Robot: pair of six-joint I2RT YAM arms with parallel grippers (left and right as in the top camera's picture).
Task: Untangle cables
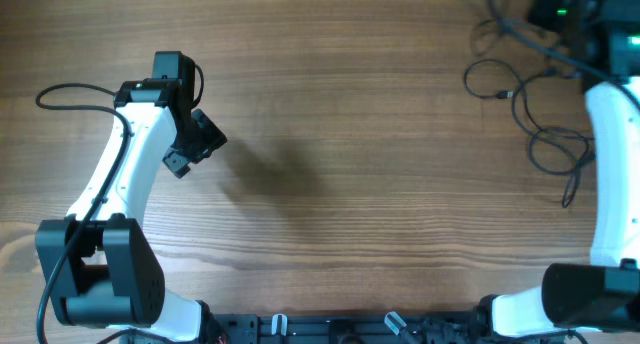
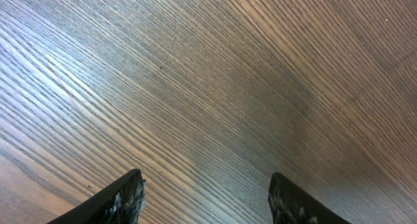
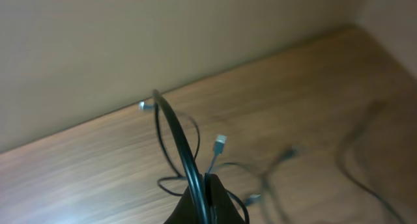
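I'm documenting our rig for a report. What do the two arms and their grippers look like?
The left arm and right arm have smooth white shells with bulky black joint housings near the base. A black cable loops off the left arm. The left gripper and right gripper have black fingers; the left's look scuffed with pale marks.

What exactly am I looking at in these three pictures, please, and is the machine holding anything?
This is a robot with a left arm and a right arm at a wooden table. One picture looks down from above; the other two come from a camera on each wrist. Thin black cables with small plug ends lie in loose loops at the table's far right corner. The left gripper hangs open over bare wood, holding nothing. The right gripper is shut on one strand of those cables.
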